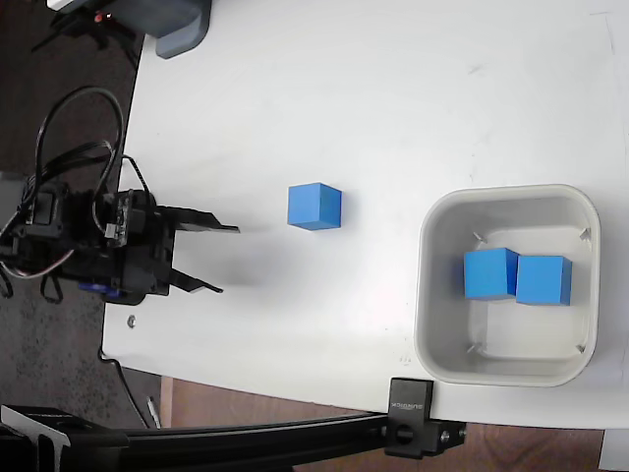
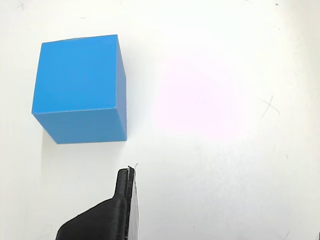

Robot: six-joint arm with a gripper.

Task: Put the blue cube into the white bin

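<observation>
A lone blue cube (image 1: 314, 206) rests on the white table, left of the white bin (image 1: 426, 295). In the fixed view my gripper (image 1: 230, 260) stands open at the table's left edge, a short way left of this cube, with nothing between its fingers. Two other blue cubes (image 1: 490, 273) (image 1: 543, 279) lie side by side inside the bin. In the wrist view the blue cube (image 2: 80, 90) fills the upper left, and a single black fingertip (image 2: 125, 197) shows below it, apart from it.
A grey device (image 1: 182, 28) sits at the table's top left corner. A black clamp (image 1: 413, 429) on a bar grips the front edge below the bin. Cables (image 1: 79, 138) loop off the table behind the arm.
</observation>
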